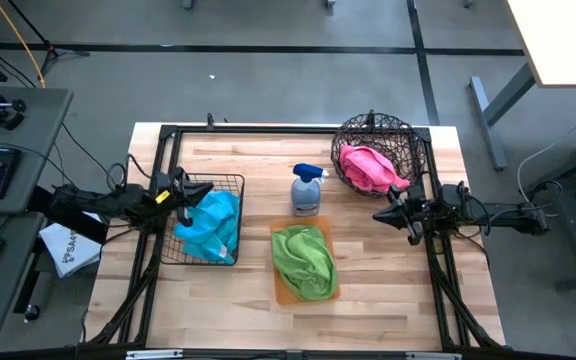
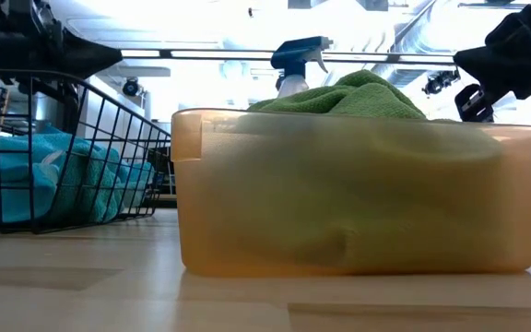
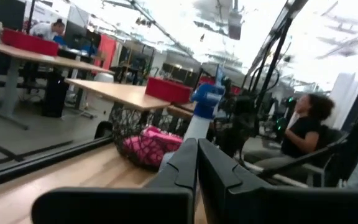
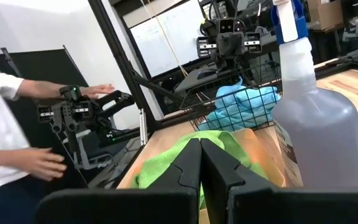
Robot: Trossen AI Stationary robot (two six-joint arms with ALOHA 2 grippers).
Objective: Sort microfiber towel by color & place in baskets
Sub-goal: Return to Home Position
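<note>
Cyan towel [image 1: 213, 225] at 9 o'clock, green towel [image 1: 303, 260] at 6, pink towel [image 1: 371, 168] at 2, all binned; my left gripper [image 1: 183, 192] and right gripper [image 1: 381, 214], both pressed together and empty, could snag the black basket [image 1: 230, 180] or round basket [image 1: 353, 130] on retreat.

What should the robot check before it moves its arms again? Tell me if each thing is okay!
1. Pink towel lies inside the round wire basket: ok.
2. Blue towel lies inside the black grid basket: ok.
3. Green towel lies inside the orange tray: ok.
4. Left gripper holds nothing, fingers shut, at the black grid basket's edge: ok.
5. Right gripper holds nothing, fingers shut, close to the round wire basket: ok.
6. Spray bottle stands upright, apart from both grippers: ok.
</note>
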